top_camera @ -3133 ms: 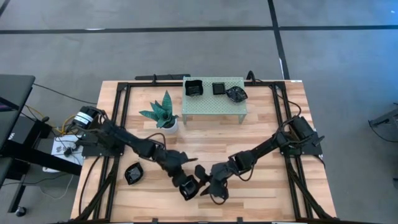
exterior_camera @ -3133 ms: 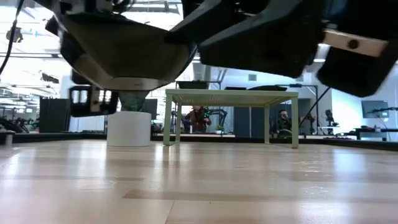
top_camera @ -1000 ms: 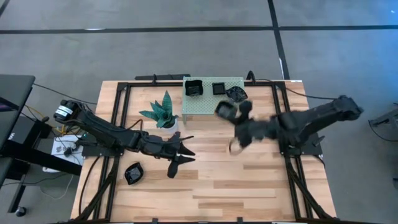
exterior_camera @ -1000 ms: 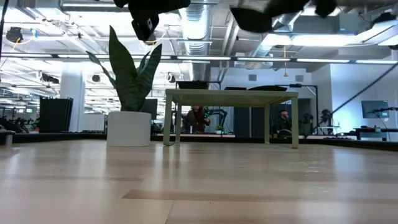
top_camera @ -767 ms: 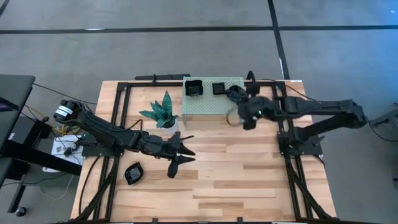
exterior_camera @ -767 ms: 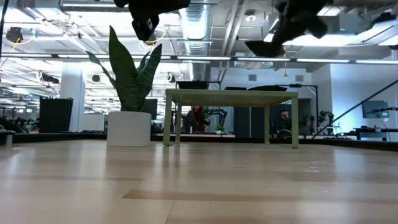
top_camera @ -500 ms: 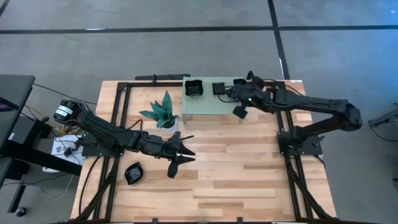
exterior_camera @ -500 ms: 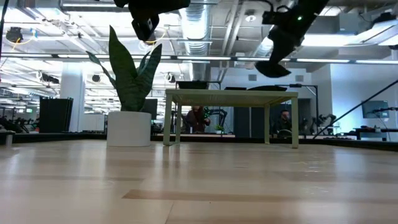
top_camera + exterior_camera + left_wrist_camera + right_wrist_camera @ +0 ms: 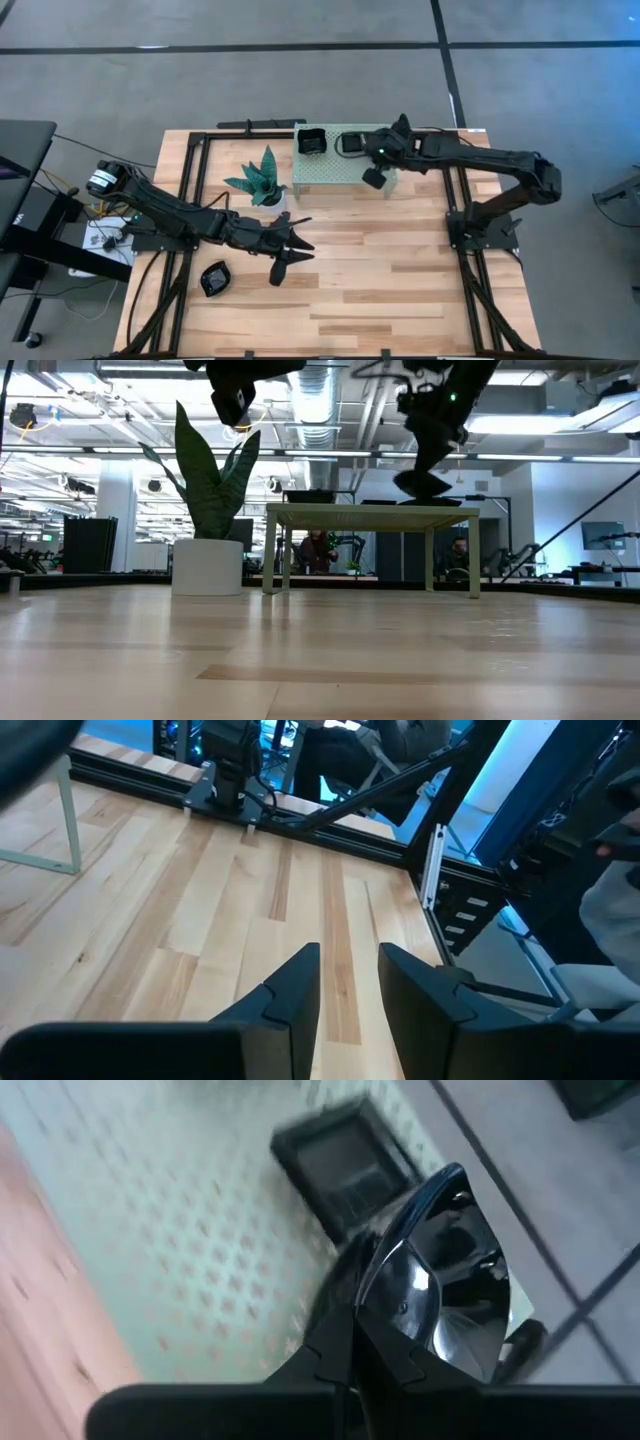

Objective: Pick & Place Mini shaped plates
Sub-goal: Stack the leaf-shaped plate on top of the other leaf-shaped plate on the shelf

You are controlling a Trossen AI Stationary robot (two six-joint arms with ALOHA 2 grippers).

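Observation:
A green perforated shelf (image 9: 340, 168) stands at the table's far middle with three glossy black mini plates (image 9: 311, 141) (image 9: 352, 142) resting on its top. My right gripper (image 9: 378, 165) reaches over the shelf's right part, shut on another black plate (image 9: 440, 1285), which hangs just above the shelf top (image 9: 370, 508) in the low view. A further black plate (image 9: 213, 278) lies flat on the table at the near left. My left gripper (image 9: 290, 255) hovers open over the table's middle left, with nothing between its fingers (image 9: 300, 995). My right gripper pinches the plate's raised rim (image 9: 385, 1275) between its two fingers (image 9: 335, 1345). The fingers slant down from the table's right side. The plate hangs tilted below the fingers (image 9: 425, 485), clear of the table and close over the shelf top.
A green-leaved plant in a white pot (image 9: 265, 185) stands left of the shelf. Black frame rails (image 9: 190, 200) run along the table's left, right and far sides. Bare wood lies in the table's middle and near part (image 9: 400, 290). People sit in the room beyond (image 9: 318, 550).
My right gripper has carried the plate from above the table's near middle toward the far edge, over the shelf's right part. It has rolled and risen, and the plate now hangs close above the shelf top.

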